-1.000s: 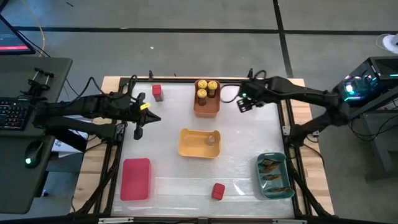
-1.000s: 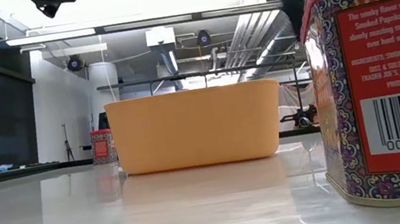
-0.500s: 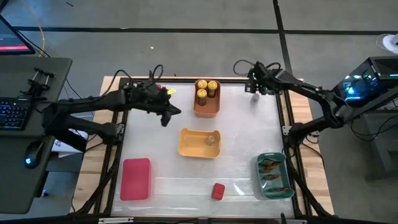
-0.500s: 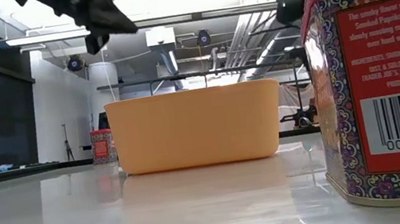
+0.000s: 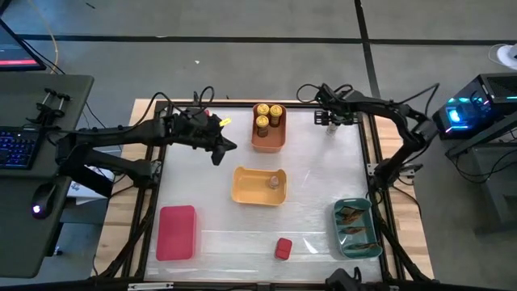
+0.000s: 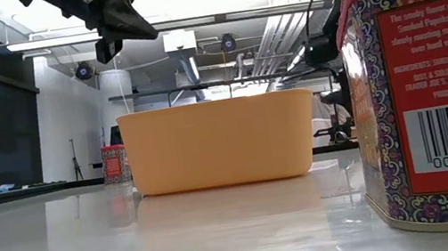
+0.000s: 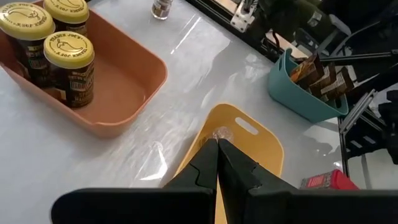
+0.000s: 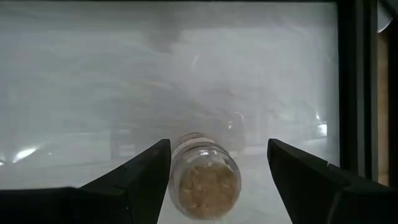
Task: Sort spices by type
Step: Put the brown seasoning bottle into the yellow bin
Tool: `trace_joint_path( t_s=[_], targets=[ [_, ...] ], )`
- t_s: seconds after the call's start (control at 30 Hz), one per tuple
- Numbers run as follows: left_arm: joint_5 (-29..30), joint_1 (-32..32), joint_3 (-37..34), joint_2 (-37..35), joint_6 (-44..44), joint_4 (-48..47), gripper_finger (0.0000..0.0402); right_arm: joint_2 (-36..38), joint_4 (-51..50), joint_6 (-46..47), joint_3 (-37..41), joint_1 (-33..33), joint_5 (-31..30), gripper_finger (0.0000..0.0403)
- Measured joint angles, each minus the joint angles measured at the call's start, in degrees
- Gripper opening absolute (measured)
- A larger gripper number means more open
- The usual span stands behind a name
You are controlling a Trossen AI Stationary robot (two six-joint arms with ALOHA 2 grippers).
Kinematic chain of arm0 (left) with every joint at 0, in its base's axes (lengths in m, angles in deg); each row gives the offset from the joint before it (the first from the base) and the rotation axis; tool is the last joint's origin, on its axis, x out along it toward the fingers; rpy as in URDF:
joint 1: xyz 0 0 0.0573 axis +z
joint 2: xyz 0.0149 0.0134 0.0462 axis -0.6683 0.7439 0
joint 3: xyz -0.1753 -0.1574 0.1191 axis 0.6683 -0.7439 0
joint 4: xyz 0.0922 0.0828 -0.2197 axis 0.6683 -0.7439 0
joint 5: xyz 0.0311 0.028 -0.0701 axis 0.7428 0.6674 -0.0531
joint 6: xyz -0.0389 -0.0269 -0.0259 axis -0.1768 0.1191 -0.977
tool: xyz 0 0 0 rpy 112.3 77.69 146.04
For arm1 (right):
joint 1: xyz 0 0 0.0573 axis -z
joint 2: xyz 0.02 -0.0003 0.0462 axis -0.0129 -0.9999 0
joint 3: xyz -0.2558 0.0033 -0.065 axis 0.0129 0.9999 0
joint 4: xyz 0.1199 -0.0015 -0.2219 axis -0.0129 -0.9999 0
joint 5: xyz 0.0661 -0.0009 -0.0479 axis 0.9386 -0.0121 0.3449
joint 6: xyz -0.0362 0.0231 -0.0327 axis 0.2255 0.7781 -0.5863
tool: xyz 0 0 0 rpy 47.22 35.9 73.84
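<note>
Small round jar (image 8: 204, 180) of brownish granules, upright near table's far right corner, between spread fingers of right gripper (image 8: 214, 180), untouched. Left gripper (image 7: 216, 163) pinched together, empty, above table left of orange bin (image 5: 268, 137) with three yellow-lidded jars (image 5: 269, 115) and yellow bin (image 5: 246, 185). Red tin (image 5: 283, 248) near front edge.
</note>
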Motion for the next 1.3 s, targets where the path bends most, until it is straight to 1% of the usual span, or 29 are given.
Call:
trace_joint_path(
  t_s=[0.13,0.37,0.57,0.7,0.9,1.07,1.17,1.3],
  targets=[
    [0.0,0.0,0.0,0.0,1.65,-0.01,0.0,-1.99,0.2,0.53,0.0,0.0,0.97,0.0261],
    [0.0,0.04,0.0,0.0,2.39,-0.67,0.0,-3.46,0.14,0.06,0.0,-0.01,4.94,0.0261],
    [0.0,0.04,0.0,0.0,3.07,-0.73,0.0,-3.49,-0.16,-0.8,0.0,0.31,5.39,0.0259],
    [0.0,0.04,0.0,0.0,3.71,-0.73,0.0,-3.49,-0.17,-1.23,0.0,0.77,4.39,0.0238],
    [0.01,0.04,0.0,0.0,3.94,-0.9,0.0,-3.52,0.49,-1.88,-0.17,0.87,3.34,0.0174],
    [0.0,0.04,0.0,0.0,3.96,-1.76,0.0,-3.49,0.7,-3.07,-0.17,0.45,4.35,0.017],
    [0.01,0.04,0.0,0.0,4.26,-2.35,0.0,-2.85,0.24,-5.93,-0.19,-0.24,6.3,0.017],
    [-0.81,0.04,0.0,-0.55,9.02,-6.48,0.0,0.77,-1.28,-9.9,-1.65,-1.91,7.22,0.017]
  ],
)
